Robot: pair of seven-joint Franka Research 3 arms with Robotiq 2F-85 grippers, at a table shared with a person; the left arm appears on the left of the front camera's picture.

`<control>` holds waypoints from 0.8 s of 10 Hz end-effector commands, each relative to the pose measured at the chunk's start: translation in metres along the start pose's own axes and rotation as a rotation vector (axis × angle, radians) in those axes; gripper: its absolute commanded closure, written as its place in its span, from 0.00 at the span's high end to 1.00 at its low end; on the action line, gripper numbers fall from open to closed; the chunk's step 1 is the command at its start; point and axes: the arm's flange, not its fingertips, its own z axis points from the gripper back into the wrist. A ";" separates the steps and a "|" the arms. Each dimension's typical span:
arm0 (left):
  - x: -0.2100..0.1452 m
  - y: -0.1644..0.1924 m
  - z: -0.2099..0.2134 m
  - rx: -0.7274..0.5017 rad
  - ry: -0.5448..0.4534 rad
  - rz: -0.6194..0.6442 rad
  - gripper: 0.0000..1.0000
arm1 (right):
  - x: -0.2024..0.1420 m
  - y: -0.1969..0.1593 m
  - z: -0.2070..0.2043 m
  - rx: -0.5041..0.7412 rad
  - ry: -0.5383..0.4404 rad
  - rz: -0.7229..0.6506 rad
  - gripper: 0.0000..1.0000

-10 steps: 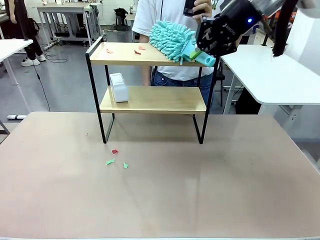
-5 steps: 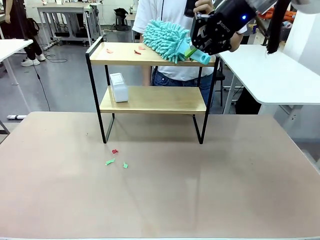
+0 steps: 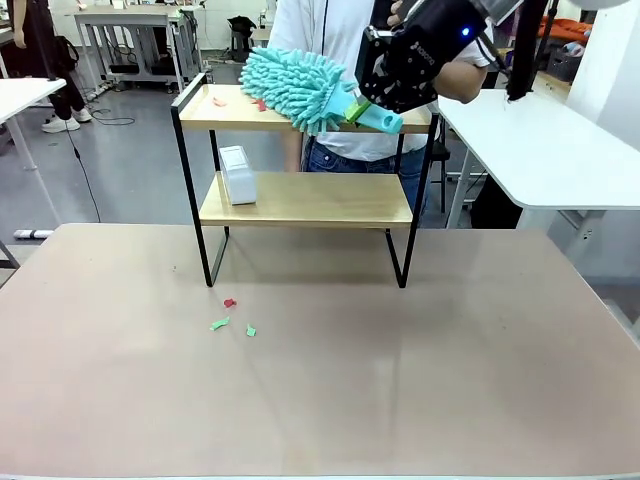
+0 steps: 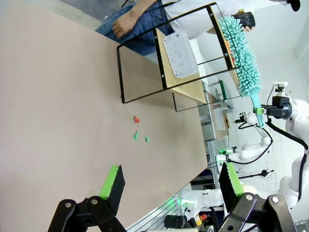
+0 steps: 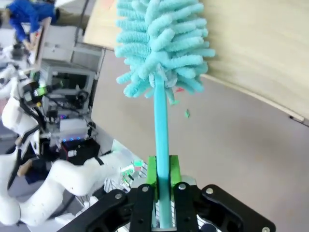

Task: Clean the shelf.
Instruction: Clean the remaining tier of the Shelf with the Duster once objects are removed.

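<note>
Carrying everything is the brown surface, and the shelf stands on its far half, with a person close behind the shelf. The shelf's long boards run left to right across the robot's view.

Next in size is the teal duster. Its long axis follows the shelf's top board, with the handle at the shelf's right end and the fluffy head over the middle of the board, tilted up toward the left. The head's lower fringe seems to meet the wood, though I cannot tell for sure.

The right claw is clamped on the duster's handle just above the shelf's right end, green pads pressed to either side. This arm is plainly the nearer one for the job. The left claw hangs with its jaws spread wide and empty, well apart from the shelf on the robot's side.

A white box sits at the left end of the shelf's lower board (below the sweep, so not in its way). On the top board, paper scraps lie left of the duster's head, so the coming stroke probably runs leftward along the board. The black frame bar at the shelf's left end could catch the fringe. More scraps lie on the surface just in front of the shelf's left legs.
</note>
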 end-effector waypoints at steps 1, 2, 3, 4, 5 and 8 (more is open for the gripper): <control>0.001 -0.001 -0.001 -0.025 -0.019 -0.022 1.00 | 0.007 -0.001 0.003 0.054 0.082 0.093 0.00; 0.001 -0.001 -0.001 -0.025 -0.019 -0.022 1.00 | 0.007 -0.001 0.002 0.045 0.132 0.130 0.00; 0.001 -0.001 -0.001 -0.025 -0.019 -0.022 1.00 | 0.006 0.000 0.001 0.072 0.190 0.187 0.00; 0.001 -0.001 -0.001 -0.025 -0.019 -0.022 1.00 | 0.005 0.000 0.003 0.098 0.228 0.242 0.00; 0.001 -0.001 -0.001 -0.025 -0.019 -0.022 1.00 | 0.002 -0.001 0.006 0.143 0.271 0.283 0.00; 0.001 -0.001 -0.001 -0.025 -0.019 -0.022 1.00 | -0.009 -0.014 0.021 0.206 0.352 0.317 0.00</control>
